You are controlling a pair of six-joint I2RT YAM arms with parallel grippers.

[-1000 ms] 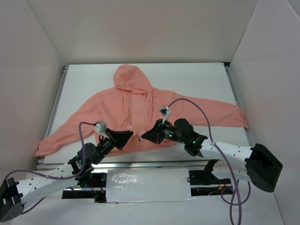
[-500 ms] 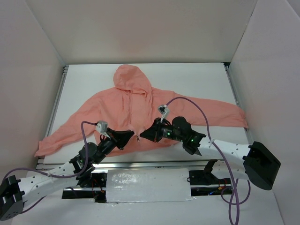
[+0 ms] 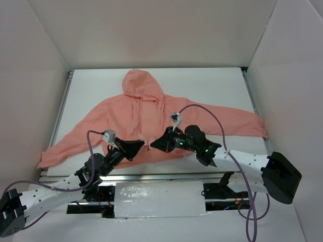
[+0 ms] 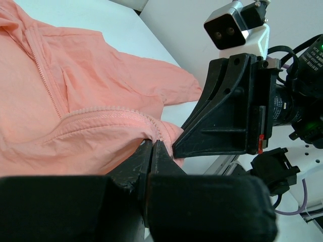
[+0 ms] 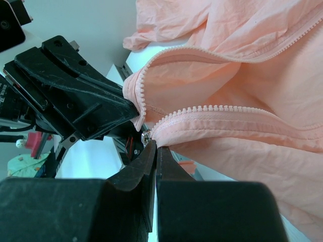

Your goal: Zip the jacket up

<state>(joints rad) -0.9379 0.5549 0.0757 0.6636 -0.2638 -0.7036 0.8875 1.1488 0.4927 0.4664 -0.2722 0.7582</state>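
Two tools, one zipper end, that's basically the whole picture right now. So the jacket (image 3: 146, 118) is spread flat on the white bench (image 3: 212, 85), hood (image 3: 140, 83) at the far side, sleeves out to both sides, hem at the near edge by the arm bases. The left tool (image 3: 135, 147) and the right tool (image 3: 156, 143) meet nose to nose at the middle of that hem, right where the zipper starts. From the left wrist view, the left one is pinched narrow on the bottom corner of one front panel, lifting it off the bench a bit. The right wrist view shows the right one clamped down on the other panel's edge, with a small metal bit that I'd guess is the slider (image 5: 146, 137) sitting right at its fingertips. The two rows of teeth (image 5: 222, 108) run apart from each other down here, so the bottom isn't joined yet as far as I can see. The thing that matters: the zipper's long axis runs straight away from both tools toward the hood, so any pull has to go away from the bases, and the right tool looks like the one nearest the slider while the left anchors the hem.
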